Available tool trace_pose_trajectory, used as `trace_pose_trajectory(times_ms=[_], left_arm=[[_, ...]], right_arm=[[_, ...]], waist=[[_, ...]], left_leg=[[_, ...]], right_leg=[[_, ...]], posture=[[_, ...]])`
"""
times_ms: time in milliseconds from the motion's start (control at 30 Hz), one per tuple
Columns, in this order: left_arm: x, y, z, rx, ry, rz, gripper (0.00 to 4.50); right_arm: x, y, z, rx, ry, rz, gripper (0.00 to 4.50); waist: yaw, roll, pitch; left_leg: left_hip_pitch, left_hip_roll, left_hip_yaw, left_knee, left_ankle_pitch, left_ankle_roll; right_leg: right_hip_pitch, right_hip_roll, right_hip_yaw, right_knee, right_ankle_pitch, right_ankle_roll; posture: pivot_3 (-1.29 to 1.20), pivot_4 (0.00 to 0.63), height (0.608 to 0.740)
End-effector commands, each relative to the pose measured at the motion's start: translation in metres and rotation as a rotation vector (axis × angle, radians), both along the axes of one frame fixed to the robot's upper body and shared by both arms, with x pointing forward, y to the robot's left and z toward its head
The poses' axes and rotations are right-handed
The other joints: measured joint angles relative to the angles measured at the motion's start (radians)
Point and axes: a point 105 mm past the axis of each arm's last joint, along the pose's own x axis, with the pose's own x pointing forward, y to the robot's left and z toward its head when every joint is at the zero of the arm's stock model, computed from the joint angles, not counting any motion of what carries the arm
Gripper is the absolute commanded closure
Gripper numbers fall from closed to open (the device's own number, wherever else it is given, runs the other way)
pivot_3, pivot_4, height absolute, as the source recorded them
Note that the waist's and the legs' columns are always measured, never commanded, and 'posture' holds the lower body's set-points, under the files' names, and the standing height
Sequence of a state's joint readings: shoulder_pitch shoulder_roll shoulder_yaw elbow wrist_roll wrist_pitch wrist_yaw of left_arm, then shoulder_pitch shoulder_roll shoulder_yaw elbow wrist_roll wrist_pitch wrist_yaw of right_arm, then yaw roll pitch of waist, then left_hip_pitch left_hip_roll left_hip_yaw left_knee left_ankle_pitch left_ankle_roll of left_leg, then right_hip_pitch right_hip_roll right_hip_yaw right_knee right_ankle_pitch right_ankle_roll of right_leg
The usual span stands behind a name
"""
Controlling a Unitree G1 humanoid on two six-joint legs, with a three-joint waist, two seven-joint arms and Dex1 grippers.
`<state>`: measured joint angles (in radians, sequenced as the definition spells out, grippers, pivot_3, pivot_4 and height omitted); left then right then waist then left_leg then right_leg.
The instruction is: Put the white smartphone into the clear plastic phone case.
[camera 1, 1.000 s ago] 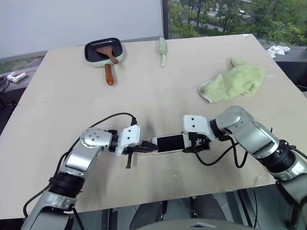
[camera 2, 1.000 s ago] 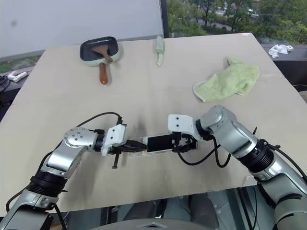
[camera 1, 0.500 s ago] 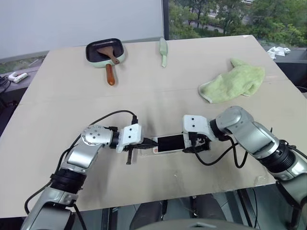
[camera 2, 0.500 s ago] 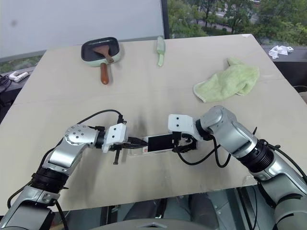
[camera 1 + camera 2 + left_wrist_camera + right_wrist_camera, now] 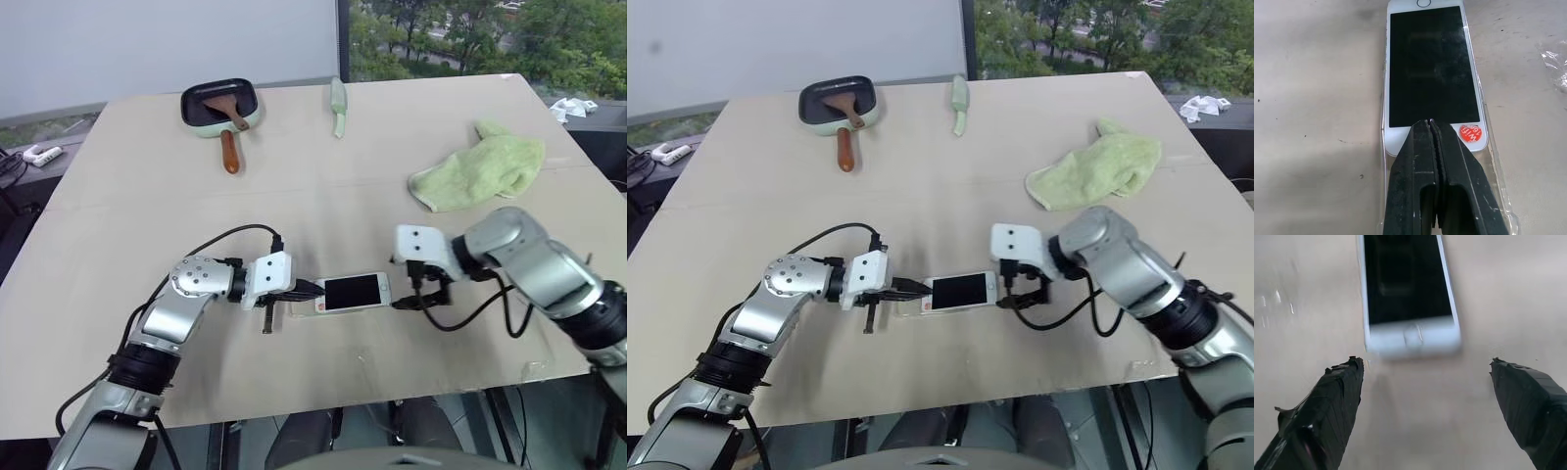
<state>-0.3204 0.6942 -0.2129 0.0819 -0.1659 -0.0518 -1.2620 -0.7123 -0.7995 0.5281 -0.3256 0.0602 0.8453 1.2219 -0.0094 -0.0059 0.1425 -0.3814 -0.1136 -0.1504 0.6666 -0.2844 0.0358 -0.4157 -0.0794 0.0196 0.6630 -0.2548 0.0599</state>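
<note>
White smartphone [image 5: 1430, 68] flat on tabletop [image 5: 294, 186], screen up, lying only partly over clear plastic phone case [image 5: 1498, 181] (red-sticker end nearest left tool). Left tool [image 5: 1431, 125] pinched together, tips on that end. Right tool [image 5: 1425, 369] spread apart, just off the other end.

Near counter [image 5: 147, 196] edge: smartphone [image 5: 353, 291] lying partly over the phone case [image 5: 1498, 191], between left gripper [image 5: 312, 290] and right gripper [image 5: 411, 299]. Far side: pan [image 5: 219, 104] left, cloth [image 5: 480, 166] right.
</note>
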Motion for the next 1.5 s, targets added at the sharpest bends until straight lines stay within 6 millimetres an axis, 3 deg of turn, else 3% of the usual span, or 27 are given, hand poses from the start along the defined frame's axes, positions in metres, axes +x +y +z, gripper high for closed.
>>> trace_pose_trajectory(times_ms=[33,100,167,200,233,333,467,600,1033,1500], left_arm=[[-0.004,0.002,-0.019,0.056,0.052,0.008,4.5],[-0.004,-0.001,-0.011,0.025,0.018,-0.004,4.5],[-0.001,-0.007,0.012,-0.073,-0.032,-0.001,4.5],[0.0,-0.007,0.022,-0.112,-0.053,0.006,4.5],[0.001,-0.005,0.033,-0.137,-0.074,0.017,4.5],[-0.002,0.015,0.045,-0.097,-0.097,0.061,4.5],[-0.009,0.059,0.041,0.026,-0.063,0.147,4.5],[-0.019,0.077,0.03,0.066,0.002,0.181,4.5],[-0.022,0.063,-0.001,0.029,0.042,0.181,4.5],[-0.014,0.045,-0.009,0.02,0.031,0.166,4.5]], right_arm=[[-0.002,0.002,0.01,0.018,-0.027,0.032,1.73],[-0.001,0.001,0.006,0.007,-0.029,0.03,2.78],[0.0,0.002,0.002,0.0,-0.035,0.023,3.85],[0.001,0.002,0.002,0.0,-0.038,0.021,4.29],[0.001,0.002,0.001,0.0,-0.04,0.018,4.45],[0.002,0.002,0.0,0.0,-0.043,0.015,4.45],[0.002,0.003,-0.002,-0.002,-0.042,0.024,4.45],[0.004,0.003,-0.003,-0.004,-0.043,0.032,4.45],[0.004,0.007,-0.005,-0.012,-0.049,0.036,4.45],[-0.001,0.015,-0.007,-0.02,-0.039,0.062,4.45]], waist=[[-0.001,0.0,0.0],[-0.001,0.0,0.0],[-0.001,0.0,0.0],[0.0,0.0,0.0],[0.0,-0.001,0.001],[-0.006,-0.001,0.001],[-0.015,0.0,0.002],[-0.006,0.0,0.002],[-0.005,0.0,0.002],[0.013,0.0,0.002]], left_leg=[[0.0,0.0,0.0,0.0,0.0,0.0],[0.0,0.0,0.0,0.0,0.0,0.0],[0.0,0.0,0.0,0.0,0.0,0.0],[0.0,0.0,0.0,0.0,0.0,0.0],[-0.001,0.0,-0.001,0.0,0.0,0.0],[-0.004,0.0,-0.002,0.001,0.0,0.0],[-0.003,0.0,0.0,-0.002,0.0,0.0],[-0.003,0.0,0.001,-0.002,0.0,0.0],[-0.004,0.0,0.0,-0.002,0.0,0.0],[-0.003,0.0,-0.002,0.0,0.0,0.0]], right_leg=[[0.0,0.0,0.0,0.0,0.0,0.0],[0.0,0.0,0.0,0.0,0.0,0.0],[0.0,0.0,0.0,0.0,0.0,0.0],[0.0,0.0,0.0,0.0,0.0,0.0],[0.0,0.0,0.0,0.0,0.0,0.0],[-0.003,0.0,-0.001,0.0,0.0,0.0],[-0.005,0.0,0.001,0.0,0.0,0.0],[-0.005,0.0,0.001,-0.001,0.0,0.0],[-0.005,0.0,0.0,-0.001,0.0,0.0],[-0.003,0.0,-0.001,-0.001,0.0,0.0]], posture=[[0.0,0.15,0.74],[0.0,0.15,0.74],[0.0,0.15,0.74],[0.0,0.15,0.74],[0.0,0.15,0.74],[0.0,0.15,0.74],[0.0,0.15,0.74],[0.0,0.15,0.74],[0.0,0.15,0.74],[0.0,0.15,0.74]])
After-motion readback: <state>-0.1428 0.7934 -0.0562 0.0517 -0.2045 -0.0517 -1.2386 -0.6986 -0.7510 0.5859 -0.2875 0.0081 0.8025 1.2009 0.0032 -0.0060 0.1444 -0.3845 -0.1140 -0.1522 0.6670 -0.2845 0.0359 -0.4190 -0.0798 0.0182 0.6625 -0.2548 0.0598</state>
